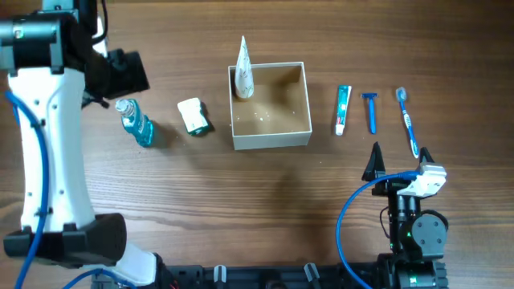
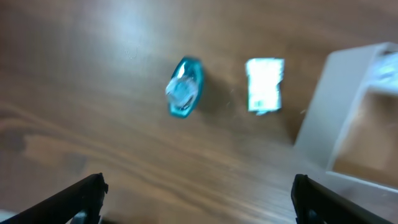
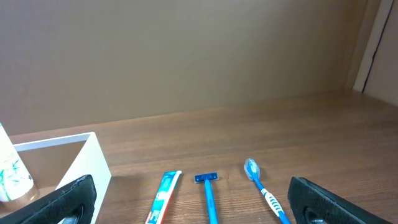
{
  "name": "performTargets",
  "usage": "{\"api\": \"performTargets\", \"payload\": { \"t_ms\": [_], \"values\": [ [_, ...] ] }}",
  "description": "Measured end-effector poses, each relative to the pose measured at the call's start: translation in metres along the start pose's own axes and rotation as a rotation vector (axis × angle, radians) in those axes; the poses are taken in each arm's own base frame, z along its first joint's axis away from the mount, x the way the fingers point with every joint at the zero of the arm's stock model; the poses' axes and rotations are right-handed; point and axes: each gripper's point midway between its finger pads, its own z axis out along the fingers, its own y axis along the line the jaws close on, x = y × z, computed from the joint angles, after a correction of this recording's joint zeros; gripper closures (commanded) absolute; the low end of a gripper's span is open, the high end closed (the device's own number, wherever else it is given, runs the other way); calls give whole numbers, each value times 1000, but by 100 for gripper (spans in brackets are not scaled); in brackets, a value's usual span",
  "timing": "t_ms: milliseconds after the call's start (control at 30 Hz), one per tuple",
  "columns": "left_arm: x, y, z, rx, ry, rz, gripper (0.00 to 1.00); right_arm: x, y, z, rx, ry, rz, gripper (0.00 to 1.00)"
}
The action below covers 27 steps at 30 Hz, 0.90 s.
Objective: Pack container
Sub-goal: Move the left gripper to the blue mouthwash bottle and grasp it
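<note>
Wooden table (image 1: 281, 185) with container (image 1: 271, 140), brown wall (image 3: 186, 56) behind

The tabletop (image 1: 265, 185) is brown wood with a clear grain and a low sheen. The box (image 1: 271, 143) has smooth white card walls and a raw, matt tan cardboard inside. At the left, the bottle (image 1: 136, 122) is clear blue plastic, glossy. The razor (image 1: 370, 112), toothbrush (image 1: 408, 120) and toothpaste tube (image 1: 343, 109) look like smooth plastic. The fingers of my right hand (image 1: 398, 156) are matt black.

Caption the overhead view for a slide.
White container with a tube propped in one corner; blue bottle and small packet on its left, toothpaste, razor and toothbrush on its right.
</note>
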Motion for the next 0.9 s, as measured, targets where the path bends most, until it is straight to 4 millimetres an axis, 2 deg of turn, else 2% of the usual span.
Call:
{"api": "performTargets", "payload": {
  "t_ms": [100,267,467,633,900],
  "values": [
    [7,12,21,-24,62,-22,0,0,0,0,0,0,0,0],
    [2,32,54,-27,89,-39,2,0,0,0,0,0,0,0],
    [-7,33,86,46,71,31,0,0,0,0,0,0,0,0],
    [-13,26,101,81,42,105,1,0,0,0,0,0,0,0],
    [-18,17,107,100,31,168,0,0,0,0,0,0,0,0]
  ]
}}
